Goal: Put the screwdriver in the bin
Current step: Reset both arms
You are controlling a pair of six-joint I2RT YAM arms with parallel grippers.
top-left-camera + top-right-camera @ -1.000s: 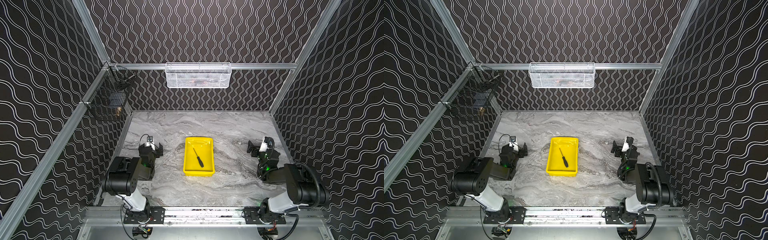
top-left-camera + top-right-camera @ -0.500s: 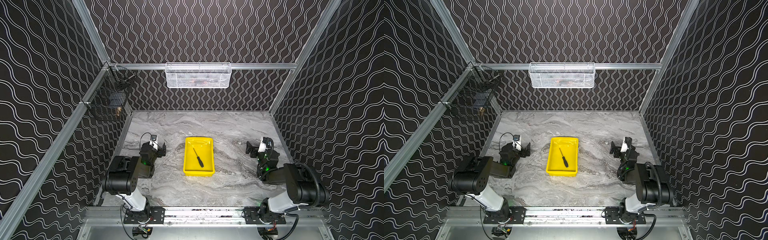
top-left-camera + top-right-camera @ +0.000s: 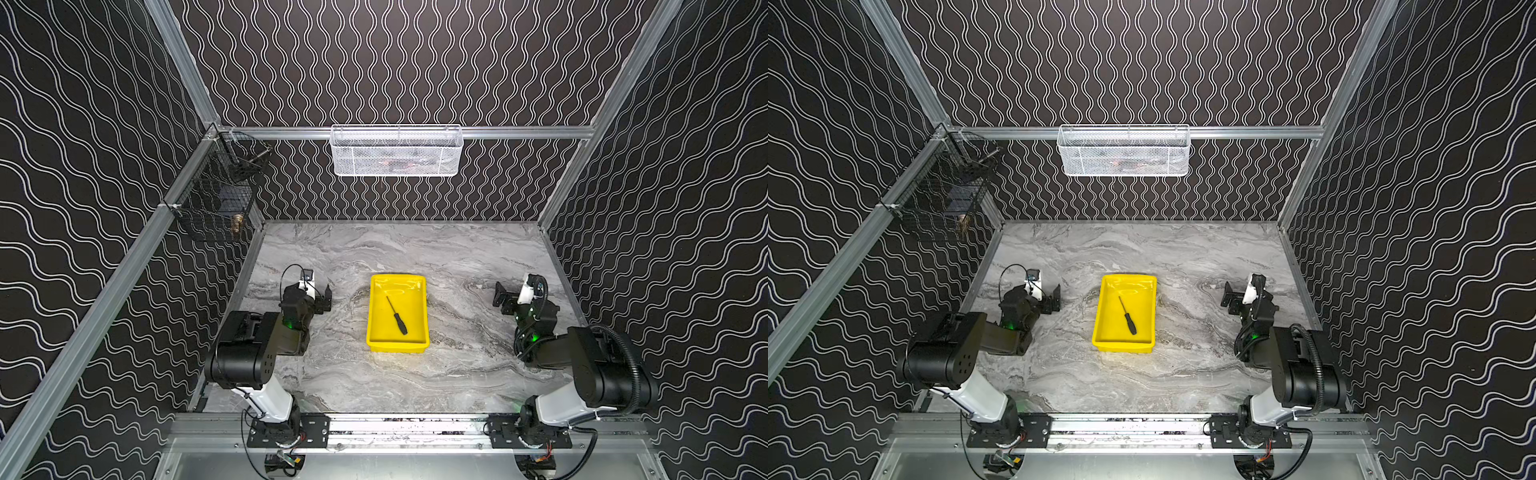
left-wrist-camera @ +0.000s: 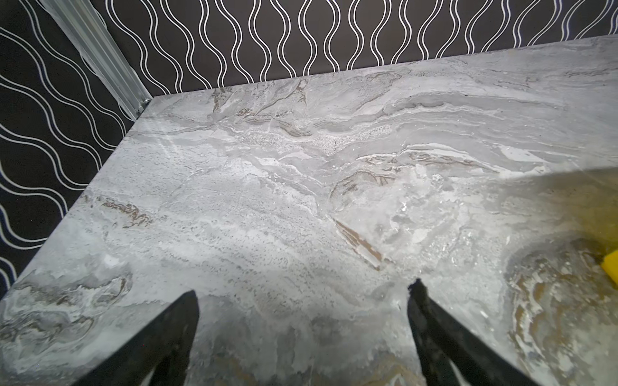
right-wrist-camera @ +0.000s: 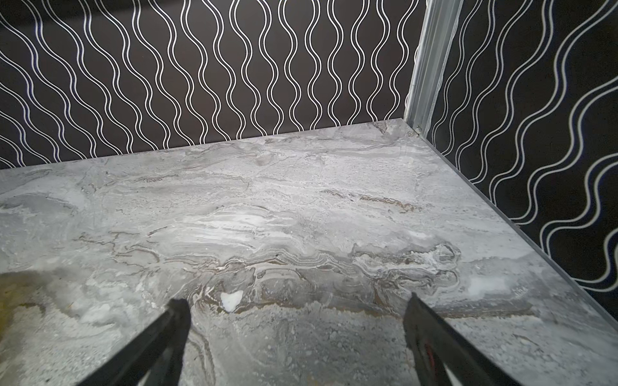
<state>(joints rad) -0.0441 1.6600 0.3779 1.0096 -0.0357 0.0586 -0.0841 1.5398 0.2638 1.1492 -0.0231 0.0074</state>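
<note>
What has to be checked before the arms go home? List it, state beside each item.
1. Small black-handled screwdriver lies inside the shallow yellow plastic bin: ok.
2. Screwdriver wholly within the rim, nothing overhanging: ok.
3. Left fingers open and empty: ok.
4. Right fingers open and empty: ok.
5. Both sets of fingers apart from the bin, one on each side: ok.

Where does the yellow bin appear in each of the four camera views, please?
In a top view: the bin sits mid-table, with the screwdriver inside.
In a top view: likewise mid-table.
Left wrist: only a yellow corner, cut off by the frame's edge.
Right wrist: only a yellowish blur at the left edge.
Shared landmark: the marble table meeting the wavy-patterned wall.
</note>
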